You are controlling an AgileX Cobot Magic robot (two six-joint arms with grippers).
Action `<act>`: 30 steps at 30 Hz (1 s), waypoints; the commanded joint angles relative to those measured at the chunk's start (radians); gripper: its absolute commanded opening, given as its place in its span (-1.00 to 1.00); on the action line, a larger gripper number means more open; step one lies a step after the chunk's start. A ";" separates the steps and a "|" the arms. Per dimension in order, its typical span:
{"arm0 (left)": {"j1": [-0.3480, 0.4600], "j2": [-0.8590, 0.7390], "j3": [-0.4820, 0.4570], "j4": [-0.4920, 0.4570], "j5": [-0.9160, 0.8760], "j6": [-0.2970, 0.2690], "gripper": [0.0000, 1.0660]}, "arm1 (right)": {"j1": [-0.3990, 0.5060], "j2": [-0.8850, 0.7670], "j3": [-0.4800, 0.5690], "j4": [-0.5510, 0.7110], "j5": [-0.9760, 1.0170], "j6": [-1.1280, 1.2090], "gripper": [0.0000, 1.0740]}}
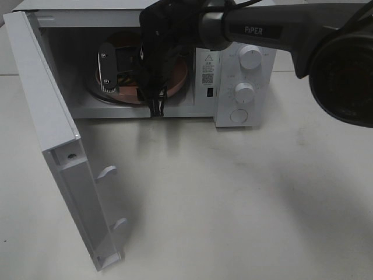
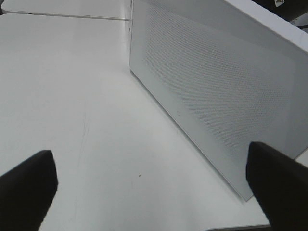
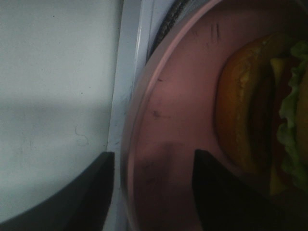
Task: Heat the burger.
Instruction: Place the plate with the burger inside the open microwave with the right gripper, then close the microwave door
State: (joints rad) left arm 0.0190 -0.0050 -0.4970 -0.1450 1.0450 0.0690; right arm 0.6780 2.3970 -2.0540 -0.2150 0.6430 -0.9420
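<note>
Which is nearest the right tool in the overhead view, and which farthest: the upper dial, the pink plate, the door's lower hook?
1. pink plate: the right tool straddles its rim.
2. upper dial: off to the right.
3. door's lower hook: out front, toward the camera.

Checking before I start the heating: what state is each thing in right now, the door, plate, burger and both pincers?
Microwave door, wide open.
Plate, inside the microwave, carrying the burger.
Burger, resting on the plate.
Right pincer, open, straddling the plate's rim.
Left pincer, open, empty, facing the door's outer side.
</note>
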 commanded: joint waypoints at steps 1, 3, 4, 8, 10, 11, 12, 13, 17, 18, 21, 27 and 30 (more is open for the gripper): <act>-0.005 -0.025 0.002 -0.004 -0.009 0.004 0.87 | -0.002 -0.011 0.007 -0.008 -0.001 0.043 0.14; -0.005 -0.025 0.002 -0.004 -0.009 0.004 0.87 | -0.002 -0.014 0.023 -0.008 -0.002 0.043 0.17; -0.005 -0.025 0.002 -0.004 -0.009 0.004 0.87 | -0.002 -0.014 0.023 -0.008 -0.002 0.043 0.17; -0.005 -0.025 0.002 -0.004 -0.009 0.004 0.87 | 0.000 -0.035 0.073 -0.008 -0.012 0.043 0.18; -0.005 -0.025 0.002 -0.004 -0.009 0.004 0.87 | 0.000 -0.051 0.101 -0.008 -0.030 0.043 0.18; -0.005 -0.025 0.002 -0.004 -0.009 0.004 0.87 | 0.001 -0.073 0.128 -0.009 -0.046 0.043 0.19; -0.005 -0.025 0.002 -0.004 -0.009 0.004 0.87 | 0.001 -0.073 0.128 -0.009 -0.046 0.043 0.19; -0.005 -0.025 0.002 -0.004 -0.009 0.004 0.87 | 0.001 -0.086 0.146 -0.009 -0.057 0.043 0.20; -0.005 -0.025 0.002 -0.004 -0.009 0.004 0.87 | 0.001 -0.143 0.231 -0.010 -0.095 0.043 0.32; -0.005 -0.025 0.002 -0.004 -0.009 0.004 0.87 | 0.001 -0.143 0.231 -0.010 -0.095 0.043 0.32; -0.005 -0.025 0.002 -0.004 -0.009 0.004 0.87 | 0.001 -0.180 0.291 -0.011 -0.120 0.043 0.42; -0.005 -0.025 0.002 -0.004 -0.009 0.004 0.87 | 0.001 -0.277 0.452 -0.049 -0.204 0.059 0.46; -0.005 -0.025 0.002 -0.004 -0.009 0.004 0.87 | 0.001 -0.307 0.498 -0.065 -0.219 0.073 0.45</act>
State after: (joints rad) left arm 0.0190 -0.0050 -0.4970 -0.1450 1.0450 0.0690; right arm 0.6780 2.1070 -1.5670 -0.2680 0.4360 -0.8820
